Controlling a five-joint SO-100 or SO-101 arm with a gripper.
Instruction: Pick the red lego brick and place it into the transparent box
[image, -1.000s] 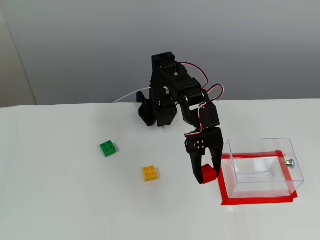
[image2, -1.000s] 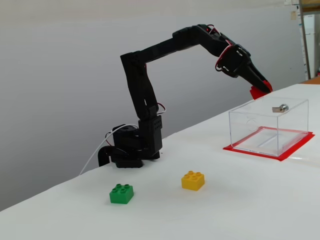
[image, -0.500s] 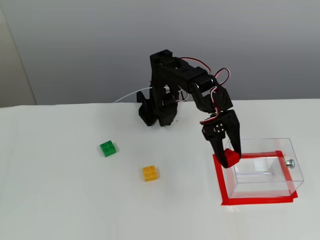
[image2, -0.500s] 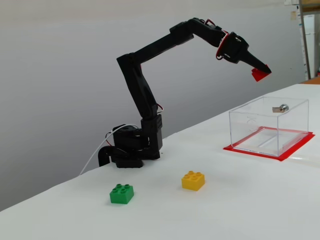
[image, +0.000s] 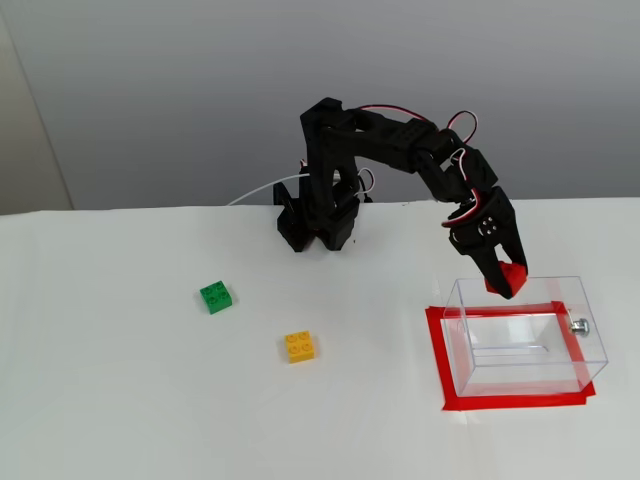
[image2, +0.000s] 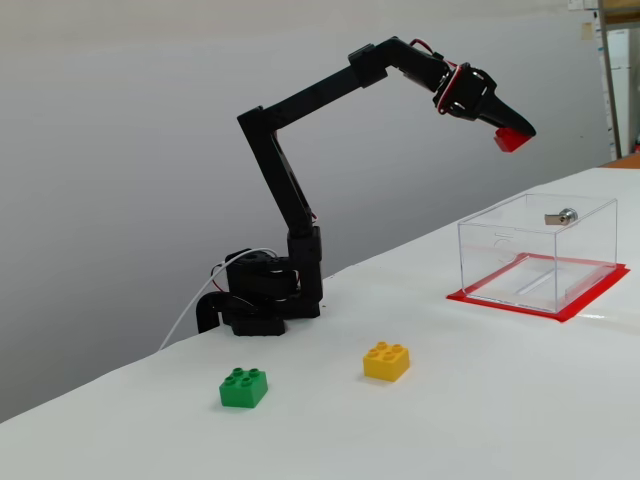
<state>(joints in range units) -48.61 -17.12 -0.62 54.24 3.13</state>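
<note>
- On the left of the tabletop (image: 120, 380), the green brick (image: 216, 296) and, to its right, the yellow brick (image: 300, 346) lie loose and well apart from the arm; neither is part of the job.
- Next along, the arm's base (image: 316, 222) sits at the back of the tabletop, and the arm reaches out to the right and forward from it.
- At its tip, the gripper (image: 503, 283) is closed on the red lego brick (image: 506, 278), which shows between the two finger ends. The side-on fixed view shows the same brick (image2: 509, 139) pinched and held high in the air.
- Furthest right, the transparent box (image: 590, 345) stands open-topped inside a red tape rectangle (image: 437, 350), with a small silver knob (image: 578, 325) on its right wall.
- The relation that counts: in the side-on fixed view the brick hangs well above the box's (image2: 480, 240) far-left top corner, not clearly over the middle. In the higher fixed view it appears over the box's back rim.
- My judgement: the brick probably needs to travel a little further over the opening, and perhaps lower, before letting go; released here, it might clip the rim.
</note>
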